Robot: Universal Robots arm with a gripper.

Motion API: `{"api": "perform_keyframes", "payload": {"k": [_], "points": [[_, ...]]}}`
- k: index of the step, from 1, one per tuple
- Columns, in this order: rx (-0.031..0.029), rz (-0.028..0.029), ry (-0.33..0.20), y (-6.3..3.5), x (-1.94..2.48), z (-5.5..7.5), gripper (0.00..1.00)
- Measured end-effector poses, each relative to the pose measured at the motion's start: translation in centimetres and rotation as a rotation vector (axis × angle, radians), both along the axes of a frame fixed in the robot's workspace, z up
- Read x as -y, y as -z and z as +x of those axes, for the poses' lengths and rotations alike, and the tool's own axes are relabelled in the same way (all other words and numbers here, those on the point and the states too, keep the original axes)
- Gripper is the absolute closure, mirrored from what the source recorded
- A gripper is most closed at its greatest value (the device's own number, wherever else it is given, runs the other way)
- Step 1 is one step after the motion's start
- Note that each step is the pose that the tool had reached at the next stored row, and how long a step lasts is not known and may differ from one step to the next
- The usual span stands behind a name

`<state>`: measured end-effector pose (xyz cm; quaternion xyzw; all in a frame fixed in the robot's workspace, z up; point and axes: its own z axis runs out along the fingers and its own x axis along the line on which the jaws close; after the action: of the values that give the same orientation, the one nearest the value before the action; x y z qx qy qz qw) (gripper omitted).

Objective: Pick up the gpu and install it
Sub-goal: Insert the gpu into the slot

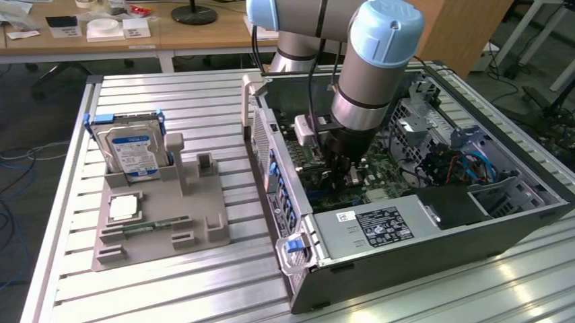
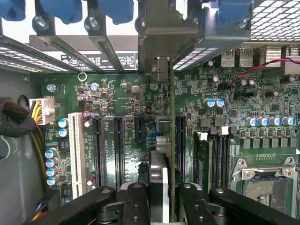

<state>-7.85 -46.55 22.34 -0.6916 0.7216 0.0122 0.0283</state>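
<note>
I count one hard drive (image 1: 132,151), one memory stick (image 1: 153,226) on the grey tray (image 1: 207,222), and one open computer case (image 1: 431,249). My claw (image 2: 161,197) is clamped on the gpu (image 2: 165,140), held edge-on between its fingers (image 2: 136,201) above the green motherboard (image 2: 126,112).

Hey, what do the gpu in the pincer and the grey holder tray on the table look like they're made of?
The gpu, seen edge-on, looks like green circuit board with a bare metal bracket, dull grey sheen. The holder tray looks like matte grey plastic, possibly printed: flat colour, no glare, blocky slots. The pincer grips the card above the motherboard.
</note>
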Motion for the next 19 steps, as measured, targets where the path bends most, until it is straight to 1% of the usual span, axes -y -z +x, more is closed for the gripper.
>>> {"api": "perform_keyframes", "payload": {"k": [5,10,13,17,19], "points": [[-0.0004,0.0001,0.001,0.02,0.0,0.0,0.72],[-0.0078,0.0002,0.001,0.04,0.0,0.17,0.72],[-0.0106,0.0,0.001,0.05,0.0,0.27,0.72],[-0.0112,-0.0004,0.001,0.08,0.0,0.28,0.72],[-0.0112,-0.0017,0.0,0.1,-0.04,0.3,0.72]]}}
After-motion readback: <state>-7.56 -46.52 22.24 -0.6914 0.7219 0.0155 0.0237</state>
